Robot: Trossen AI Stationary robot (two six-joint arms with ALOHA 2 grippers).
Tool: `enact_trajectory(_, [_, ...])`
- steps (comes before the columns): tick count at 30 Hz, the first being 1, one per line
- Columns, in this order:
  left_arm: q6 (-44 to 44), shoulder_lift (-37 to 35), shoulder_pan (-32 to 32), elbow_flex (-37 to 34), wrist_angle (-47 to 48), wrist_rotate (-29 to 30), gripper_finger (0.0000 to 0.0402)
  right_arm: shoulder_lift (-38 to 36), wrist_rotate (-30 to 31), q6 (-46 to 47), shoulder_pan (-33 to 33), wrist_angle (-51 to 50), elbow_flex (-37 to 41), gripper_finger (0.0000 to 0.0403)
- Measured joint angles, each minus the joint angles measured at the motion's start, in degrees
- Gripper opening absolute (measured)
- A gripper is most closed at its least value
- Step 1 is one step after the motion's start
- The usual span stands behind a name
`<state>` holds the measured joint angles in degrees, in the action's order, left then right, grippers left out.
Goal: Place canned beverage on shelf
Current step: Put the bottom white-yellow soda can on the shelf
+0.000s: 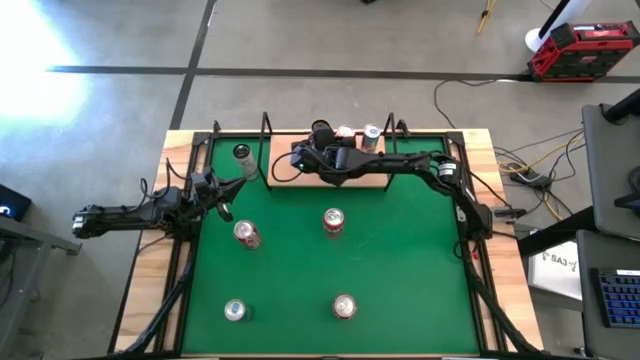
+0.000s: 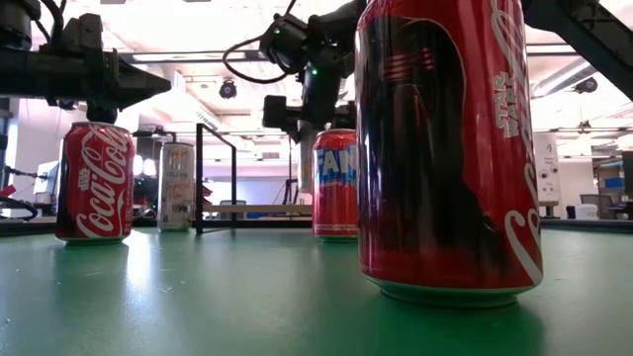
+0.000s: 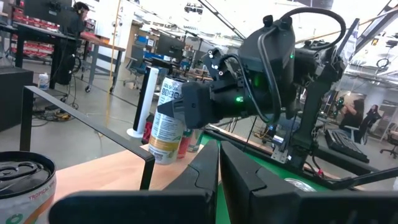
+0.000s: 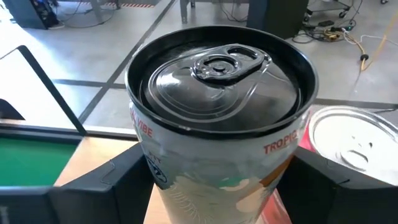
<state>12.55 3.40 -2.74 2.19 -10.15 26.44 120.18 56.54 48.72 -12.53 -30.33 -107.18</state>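
- The right gripper point(image 1: 305, 157) is up at the back of the table, over the shelf point(image 1: 375, 180), that light wood board with thin black uprights.
- Its fingers point(image 4: 112, 180) sit on either side of a white can with a black top point(image 4: 221, 130), spread wide enough to fit it and pressed to its sides, so it's got hold of that one.
- The can is upright on the shelf, just beside a silver-topped can point(image 4: 354, 140), with a red can tucked behind them in the left wrist view.
- The left gripper point(image 1: 222, 200) is off at the left edge of the green mat point(image 1: 400, 260), fingers fully closed, holding nothing.
- Another black-topped can point(image 1: 241, 153) stands near it at the mat's back-left corner.
- Four more cans stand around the mat: a Coca-Cola can point(image 1: 246, 233), a Fanta can point(image 1: 333, 221), and two near the front point(image 1: 235, 311) point(image 1: 344, 306).
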Motion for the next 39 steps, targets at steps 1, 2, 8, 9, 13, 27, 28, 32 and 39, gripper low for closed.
enact_trajectory(1, [0.01,0.01,0.01,-0.01,-0.01,0.0,0.0,0.0,-0.01,-0.43,-0.04,0.21,0.01,0.0272])
enact_trajectory(2, [-0.01,0.01,-0.01,-0.02,-0.01,-0.02,0.0,0.02,-0.05,-1.03,-0.04,0.88,0.09,0.0272])
enact_trajectory(8, [-0.02,0.01,0.02,0.0,-0.01,-0.01,0.0,1.96,-0.06,-4.74,-0.26,4.68,0.04,0.0272])
enact_trajectory(9, [-0.02,0.01,0.02,-0.02,-0.02,-0.01,0.0,2.35,-0.02,-5.03,-0.26,4.63,0.04,0.0272])
enact_trajectory(13, [-0.01,0.0,0.02,-0.01,-0.03,0.0,0.0,2.67,0.44,-5.34,-0.33,6.05,0.04,0.0272])
enact_trajectory(27, [-0.02,0.0,0.02,-0.02,0.0,-0.01,0.0,2.73,-0.01,-5.28,-2.14,7.26,-0.04,0.0272])
enact_trajectory(28, [-0.01,0.0,0.01,-0.02,0.0,-0.01,0.0,2.82,-0.01,-5.28,-2.14,7.35,-0.04,0.0272])
enact_trajectory(32, [0.0,0.0,0.0,-0.02,0.0,0.0,0.0,3.71,-0.02,-5.28,-2.14,7.54,-0.07,0.0272])
enact_trajectory(39, [-0.02,0.0,-0.01,-0.02,0.0,0.0,0.0,3.89,0.05,-5.32,-2.14,8.63,-0.07,0.0272])
